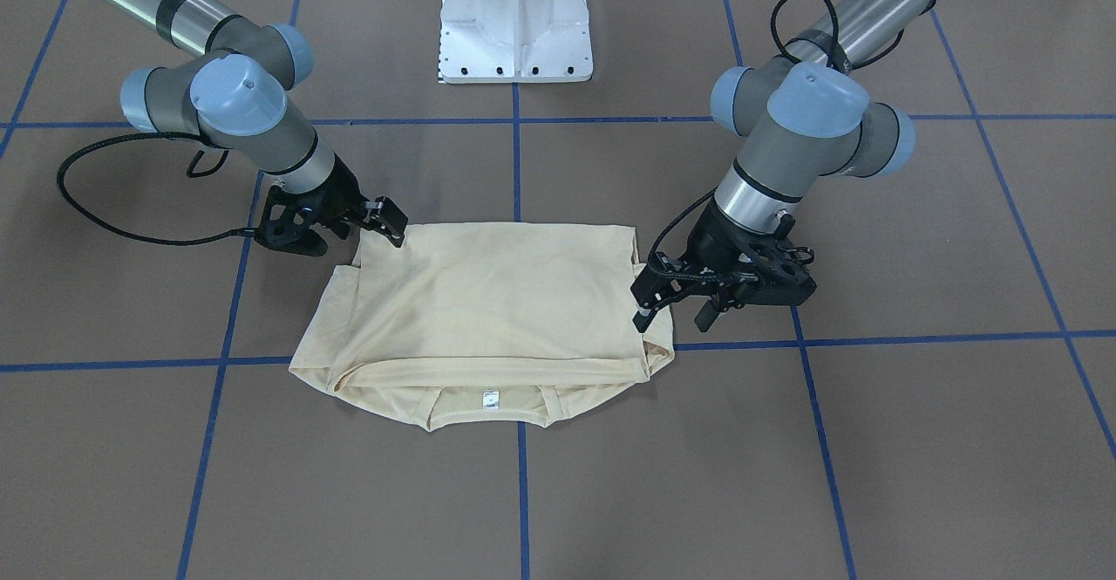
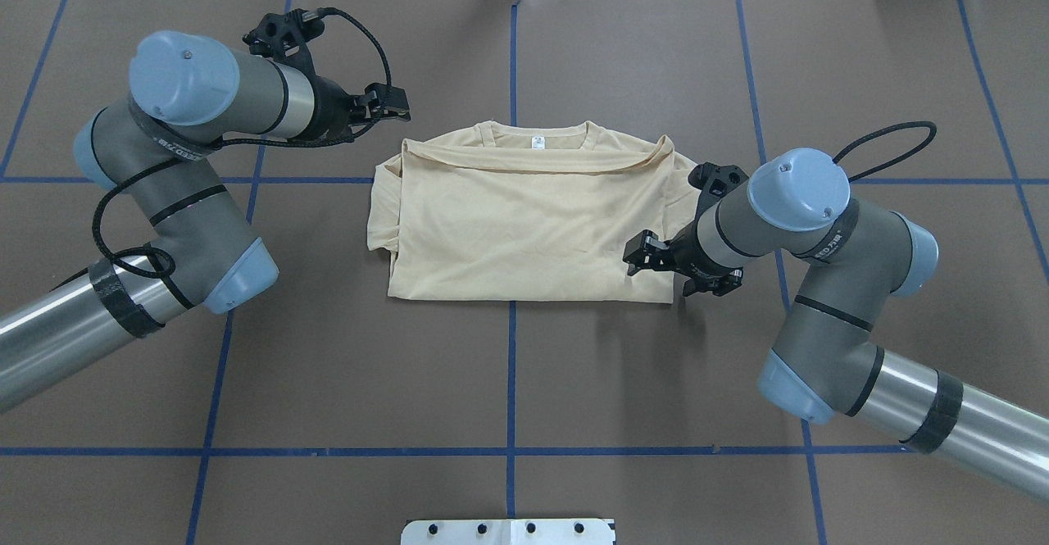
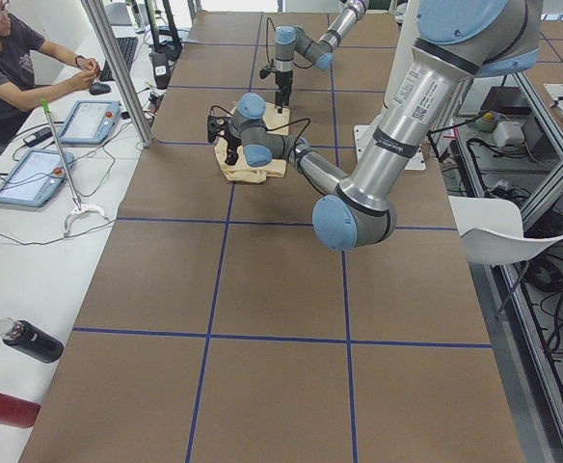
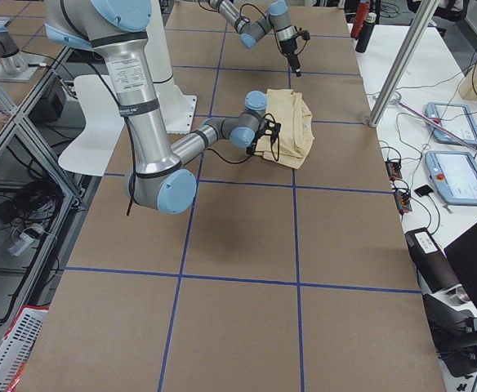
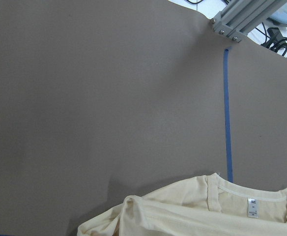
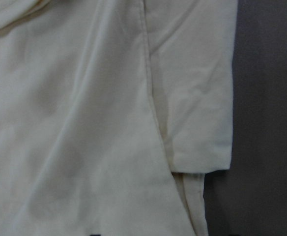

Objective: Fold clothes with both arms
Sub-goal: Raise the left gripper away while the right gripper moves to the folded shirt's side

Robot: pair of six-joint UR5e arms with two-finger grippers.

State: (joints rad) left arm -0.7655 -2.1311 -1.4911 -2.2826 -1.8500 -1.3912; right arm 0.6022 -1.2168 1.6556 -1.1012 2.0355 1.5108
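Observation:
The clothes are one cream-yellow shirt (image 1: 497, 301) (image 2: 524, 225) lying flat on the brown table, folded into a rough rectangle. Its plain side is up, and the collar with the white neck tag (image 2: 538, 142) faces away from the robot. My left gripper (image 2: 393, 105) (image 1: 671, 310) hovers open just off the collar-side corner, holding nothing. The left wrist view shows mostly bare table, with the collar, tag and shoulder at the bottom. My right gripper (image 2: 643, 252) (image 1: 388, 221) sits open, low over the opposite near corner. The right wrist view is filled by cloth (image 6: 84, 123).
The white pedestal base (image 1: 516, 22) stands behind the shirt on the robot's side. Blue tape lines (image 2: 512, 365) grid the table. A person (image 3: 12, 58) sits at a side desk with tablets (image 3: 89, 121). Bottles (image 3: 31, 340) lie on that desk.

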